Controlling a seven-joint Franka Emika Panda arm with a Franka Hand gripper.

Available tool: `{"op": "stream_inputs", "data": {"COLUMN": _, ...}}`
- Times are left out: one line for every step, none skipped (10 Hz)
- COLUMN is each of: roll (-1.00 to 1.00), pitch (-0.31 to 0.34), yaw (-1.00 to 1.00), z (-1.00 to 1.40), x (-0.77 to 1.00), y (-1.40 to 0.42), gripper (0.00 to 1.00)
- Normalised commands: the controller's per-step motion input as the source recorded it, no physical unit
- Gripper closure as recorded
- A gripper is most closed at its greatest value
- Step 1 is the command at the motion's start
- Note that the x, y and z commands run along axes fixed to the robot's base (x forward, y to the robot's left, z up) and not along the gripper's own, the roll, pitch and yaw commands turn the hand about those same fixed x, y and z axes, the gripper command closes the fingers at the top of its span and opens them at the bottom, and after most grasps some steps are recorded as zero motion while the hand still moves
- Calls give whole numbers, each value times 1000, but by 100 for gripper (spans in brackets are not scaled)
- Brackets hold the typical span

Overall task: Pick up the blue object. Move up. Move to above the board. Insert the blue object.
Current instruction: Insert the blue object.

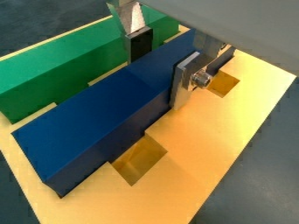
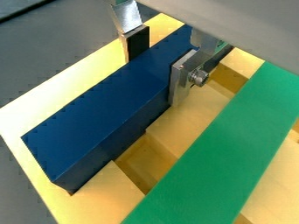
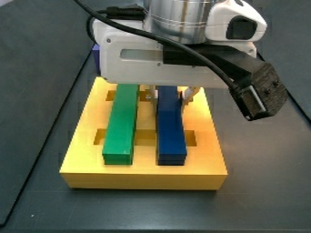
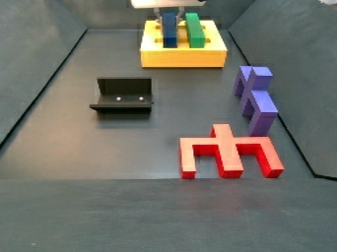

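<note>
Although the lift and the carry look done, you should judge the insertion as nearly finished, not complete: the blue object [image 3: 172, 130] lies in a groove of the board [image 3: 145, 173], parallel to the green bar [image 3: 120, 129] just beside it, yet the gripper [image 1: 160, 59] has its silver fingers [image 1: 184, 80] pinching the bar's middle. What remains for you is to release and withdraw. Its long axis runs flat along the grooves, its middle under the gripper, one end toward the board's near edge in a side view.
</note>
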Motion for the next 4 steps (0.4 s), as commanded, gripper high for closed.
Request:
{"op": "stream_inputs", "data": {"roll": 0, "pitch": -64, "yaw": 0, "z": -389, "x": 11, "y": -77, "gripper": 100}}
{"op": "stream_inputs", "data": {"roll": -19, "pitch": -99, "yaw": -3, "z": -411, "x": 0, "y": -63, "gripper": 100}}
{"op": "stream_inputs", "data": {"roll": -40, "pitch": -59, "yaw": -6, "z": -331, "x": 43, "y": 0, "gripper": 100}}
{"op": "stream_inputs", "data": {"roll": 0, "pitch": 0, "yaw": 0, "z": 0, "x": 0, "y": 0, "gripper": 100}}
